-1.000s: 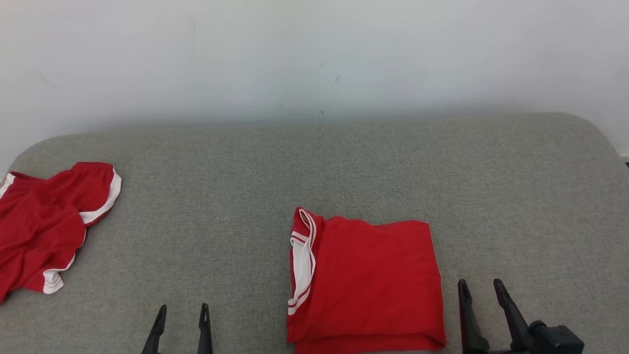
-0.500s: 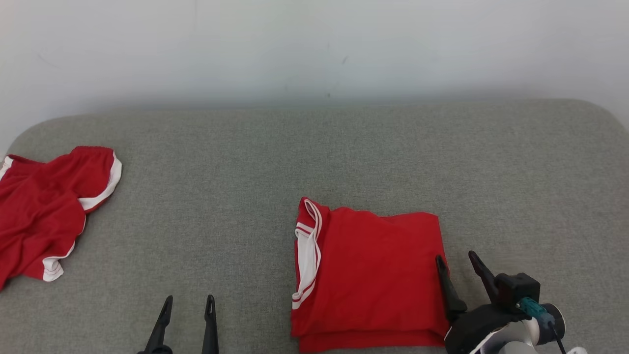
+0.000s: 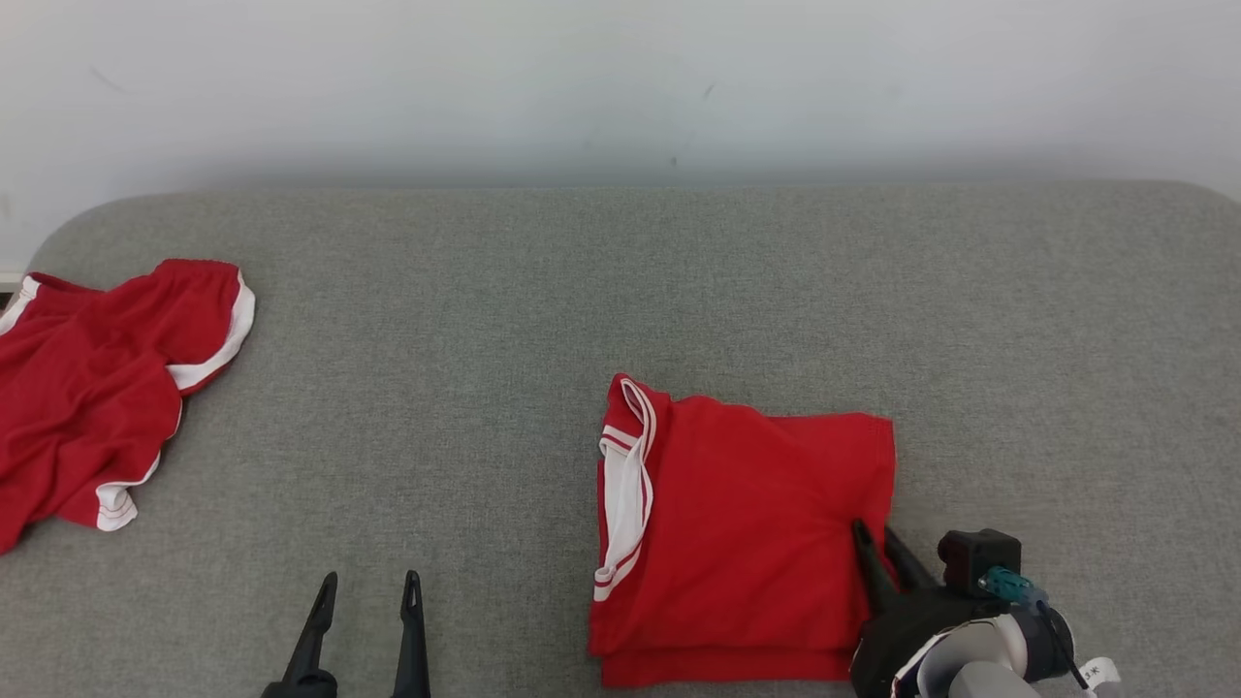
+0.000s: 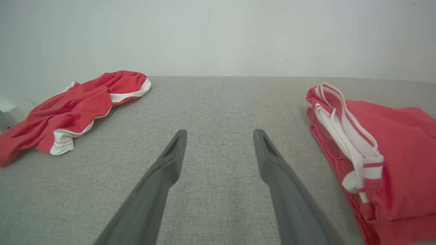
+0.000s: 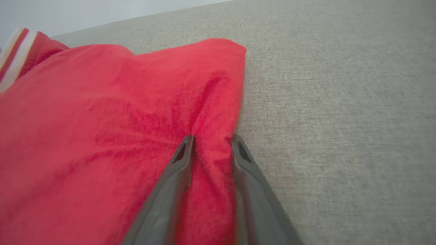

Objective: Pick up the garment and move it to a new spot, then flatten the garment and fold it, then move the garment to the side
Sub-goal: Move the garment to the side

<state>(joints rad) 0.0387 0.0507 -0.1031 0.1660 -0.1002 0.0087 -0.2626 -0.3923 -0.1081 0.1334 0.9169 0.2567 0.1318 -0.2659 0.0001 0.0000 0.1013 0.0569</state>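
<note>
Garment [image 3: 756, 533]: folded, red, centre-right on grey pad [image 3: 485, 320].
R gripper [image 3: 875, 529]: fingers straddle its right edge, cloth bunched btwn; can't tell if I've clamped it.
L gripper [image 3: 370, 577]: jaws wide, empty.
Far left: crumpled red cloth [image 3: 87, 388].

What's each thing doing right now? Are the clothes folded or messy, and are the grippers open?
Red shirt: folded, lying flat.
Other red garment: crumpled, unfolded.
Left gripper: open, empty.
Right gripper: astride the shirt's right edge, cloth bunched in between; grip unclear.
</note>
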